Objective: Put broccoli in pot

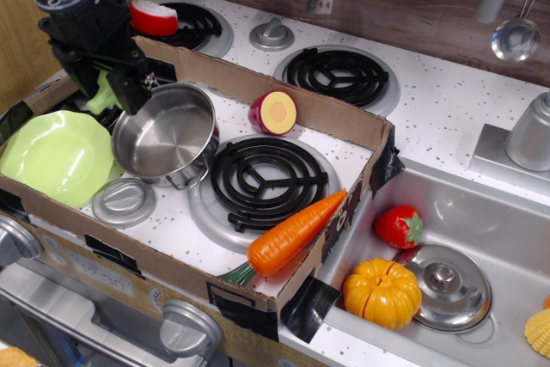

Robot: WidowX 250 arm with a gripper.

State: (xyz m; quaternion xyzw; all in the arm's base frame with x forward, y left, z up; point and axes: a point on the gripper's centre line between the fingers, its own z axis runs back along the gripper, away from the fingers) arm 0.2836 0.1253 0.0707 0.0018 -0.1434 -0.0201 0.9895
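So the small pale green toy broccoli point(103, 94) is pinched in the black end effector point(110, 92), held up just left of the shiny round steel pot point(168, 137), above its rim and the wavy light green plate point(50, 157) on the speckled worktop point(172, 234).

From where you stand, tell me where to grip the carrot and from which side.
Grip the carrot across its thick orange middle, coming straight down from above. It lies flat and slanted, tip toward the cardboard wall and green top at the front edge, so set the fingers across its width; the right long side is close to the wall.
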